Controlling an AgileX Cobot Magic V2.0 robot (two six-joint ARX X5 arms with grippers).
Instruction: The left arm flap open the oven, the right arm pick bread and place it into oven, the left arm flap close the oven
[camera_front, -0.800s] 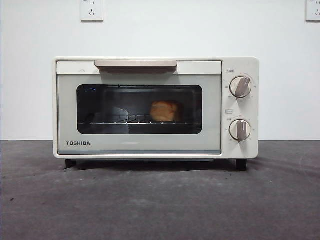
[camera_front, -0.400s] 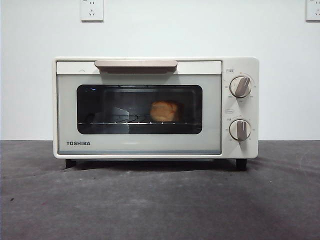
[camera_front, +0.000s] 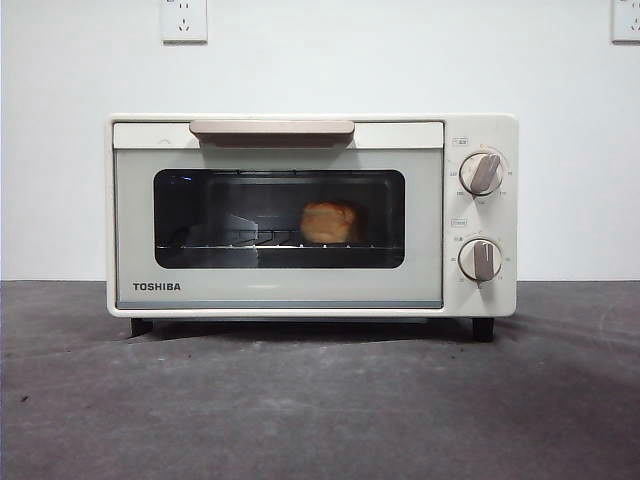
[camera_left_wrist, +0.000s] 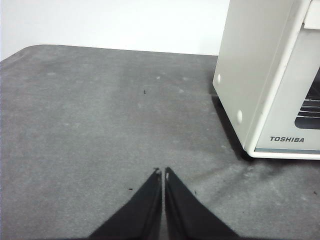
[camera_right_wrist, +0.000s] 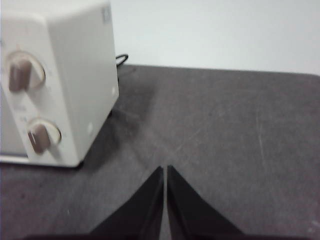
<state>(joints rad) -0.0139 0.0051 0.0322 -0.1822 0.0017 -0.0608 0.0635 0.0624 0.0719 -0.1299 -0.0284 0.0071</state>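
Left gripper (camera_left_wrist: 163, 171) jaws pressed together, empty, over grey table (camera_front: 320, 400) beside oven (camera_front: 311, 215). Right gripper (camera_right_wrist: 165, 168) likewise closed, empty, off oven's knob side. Oven door closed. Bread (camera_front: 330, 222) inside on rack, behind window.

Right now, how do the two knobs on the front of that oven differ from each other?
The upper knob sits near the top of the oven's control panel, and its bar leans to one side. The lower knob sits beneath it, and its bar points straight up and down. Both are round, beige, seemingly the same size, and ringed by small printed marks too small to read.
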